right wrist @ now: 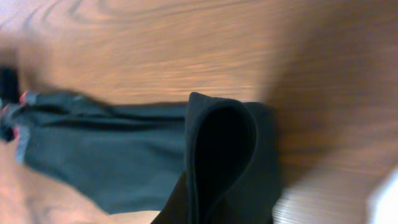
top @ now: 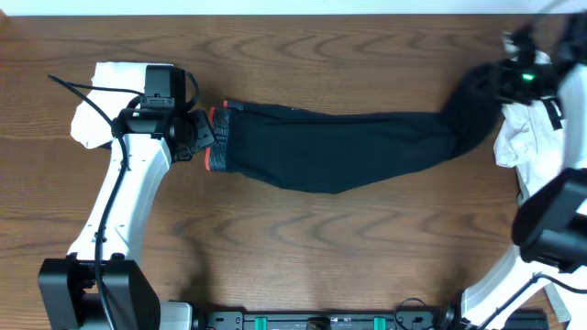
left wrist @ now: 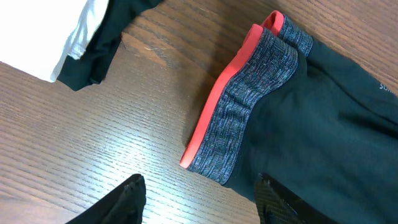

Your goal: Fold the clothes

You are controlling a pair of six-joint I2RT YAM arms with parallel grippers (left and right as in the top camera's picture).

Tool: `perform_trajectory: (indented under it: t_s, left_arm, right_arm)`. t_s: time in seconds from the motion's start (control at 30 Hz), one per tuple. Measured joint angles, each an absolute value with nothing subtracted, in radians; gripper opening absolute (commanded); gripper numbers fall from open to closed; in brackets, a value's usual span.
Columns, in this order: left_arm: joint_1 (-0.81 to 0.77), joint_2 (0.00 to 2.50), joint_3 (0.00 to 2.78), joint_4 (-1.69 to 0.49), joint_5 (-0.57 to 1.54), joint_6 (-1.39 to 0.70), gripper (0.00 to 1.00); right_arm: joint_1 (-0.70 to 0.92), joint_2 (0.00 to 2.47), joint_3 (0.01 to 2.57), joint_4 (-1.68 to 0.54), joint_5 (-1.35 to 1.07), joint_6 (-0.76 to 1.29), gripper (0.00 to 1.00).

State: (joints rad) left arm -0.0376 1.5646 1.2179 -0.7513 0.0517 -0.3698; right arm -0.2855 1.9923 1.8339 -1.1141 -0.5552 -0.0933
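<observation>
— Where are the leggings (top: 339, 147) lying for you?
— I'm seeing them stretching across the table (top: 321, 247), left to right, with the red-orange waistband (left wrist: 249, 106) at the left end. The right end is rising off the wood toward my right gripper (top: 509, 78).
— Is that one gripping?
— It's pinching shut on the black leg end. In its wrist view a fold of that fabric is hanging just under the camera.
— And the left gripper (top: 204, 137)?
— It's sitting right at the waistband, jaws standing partly apart and holding nothing. One of its fingers (left wrist: 127, 199) is showing over bare wood just off the band's edge, the other over black fabric. The band's corner is lying between them.
— Anything else?
— A white cloth (top: 92, 119) is lying at the far left under that arm. A white T-shirt (top: 523, 137) is lying at the right, beside the raised end.
</observation>
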Motion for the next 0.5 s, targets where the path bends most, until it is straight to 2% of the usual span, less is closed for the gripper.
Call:
perform_trajectory:
  t_s: [0.17, 0.27, 0.5]
  left_arm:
    - [-0.038, 1.565, 1.218, -0.751, 0.052, -0.37, 0.59]
    - [-0.038, 1.565, 1.218, -0.751, 0.051, -0.37, 0.63]
    - [-0.038, 1.565, 1.218, -0.751, 0.052, -0.37, 0.64]
  right_arm:
    - [-0.093, 1.992, 1.834, -1.102, -0.562, -0.025, 0.01]
    - [0.021, 1.992, 1.834, -1.097, -0.538, 0.012, 0.01]
    - [0.268, 1.993, 1.834, -1.081, -0.311, 0.097, 0.01]
